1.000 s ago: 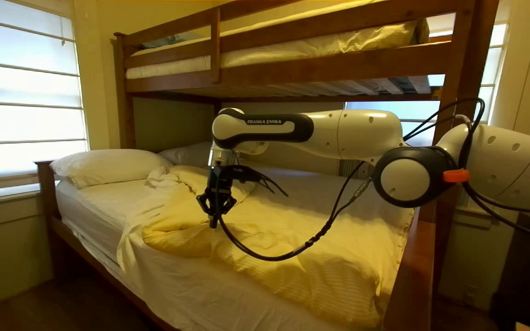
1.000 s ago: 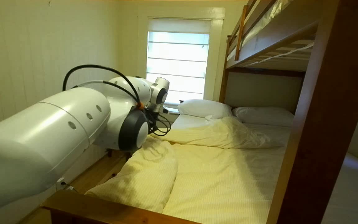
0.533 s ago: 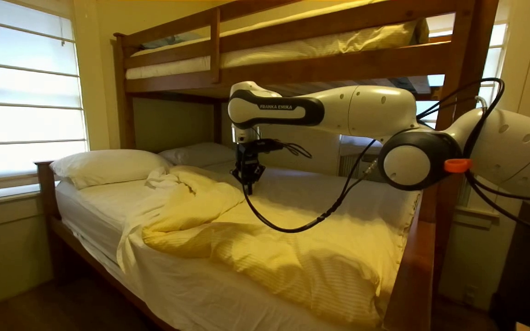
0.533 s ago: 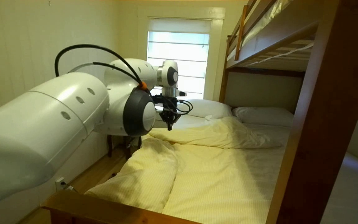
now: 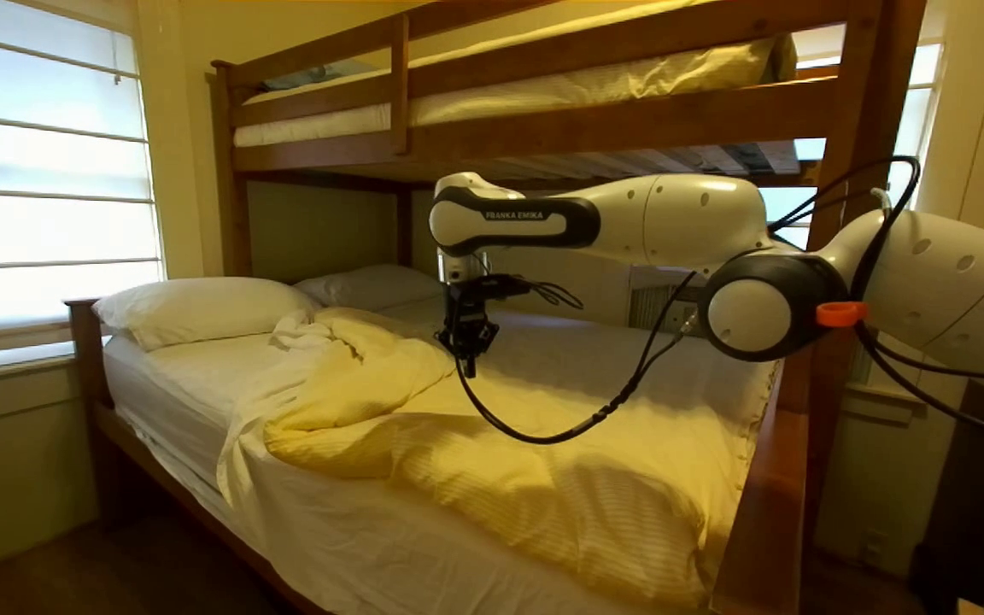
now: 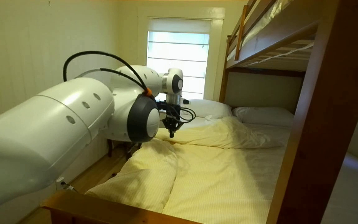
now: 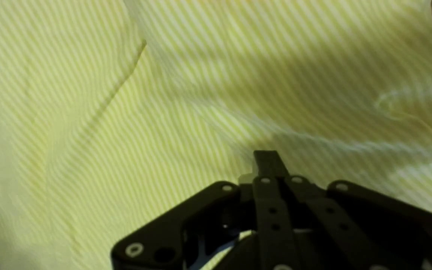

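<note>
Both fingers sat together, empty, after I swung the gripper inward and rose slightly. The yellow blanket beneath lay rumpled on the lower bunk, unshifted by my move.

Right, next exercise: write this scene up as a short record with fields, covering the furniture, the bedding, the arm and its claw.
Furniture: wooden bunk bed, bedding on both levels
Blanket: yellow, striped, rumpled, on the bottom level
Sheet: white, showing beside the blanket
Pillows: two white ones on the bottom level, at the end by the window
Arm: white and black, stretched over the bottom level
Claw: shut, pointing down over the blanket
Held: nothing visible
Contact with blanket: none
</note>
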`<action>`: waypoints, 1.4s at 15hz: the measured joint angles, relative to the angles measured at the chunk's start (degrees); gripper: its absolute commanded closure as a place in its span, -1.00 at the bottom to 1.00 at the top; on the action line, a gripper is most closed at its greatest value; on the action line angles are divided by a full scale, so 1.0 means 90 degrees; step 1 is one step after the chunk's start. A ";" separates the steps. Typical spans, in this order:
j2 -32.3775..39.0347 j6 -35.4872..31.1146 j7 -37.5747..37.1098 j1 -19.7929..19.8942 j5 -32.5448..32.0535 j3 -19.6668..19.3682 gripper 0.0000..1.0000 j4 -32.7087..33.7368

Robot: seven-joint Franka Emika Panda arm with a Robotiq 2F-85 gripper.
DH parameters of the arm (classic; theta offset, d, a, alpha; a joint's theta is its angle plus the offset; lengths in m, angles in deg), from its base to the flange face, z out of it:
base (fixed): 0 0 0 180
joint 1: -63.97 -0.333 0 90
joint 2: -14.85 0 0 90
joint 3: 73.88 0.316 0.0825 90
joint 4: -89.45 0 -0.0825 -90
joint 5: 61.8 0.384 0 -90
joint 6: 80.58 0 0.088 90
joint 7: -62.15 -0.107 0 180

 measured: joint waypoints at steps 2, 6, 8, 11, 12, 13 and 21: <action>0.0286 -0.0041 0.0000 0.0218 0.0125 0.0111 1.00 0.0008; 0.0931 -0.0378 0.0003 0.0569 0.0303 0.0228 1.00 0.0013; 0.1203 -0.0484 0.0003 0.0668 0.0467 0.0333 1.00 0.0015; 0.1410 -0.0504 0.0016 0.0719 0.0721 0.0548 1.00 0.0022; 0.1410 -0.0434 0.0046 0.0727 0.0814 0.0642 1.00 0.0026; 0.1404 -0.0311 0.0081 0.0730 0.0919 0.0762 1.00 0.0046; 0.1392 0.0773 0.0220 0.0367 0.1734 0.1703 1.00 0.0009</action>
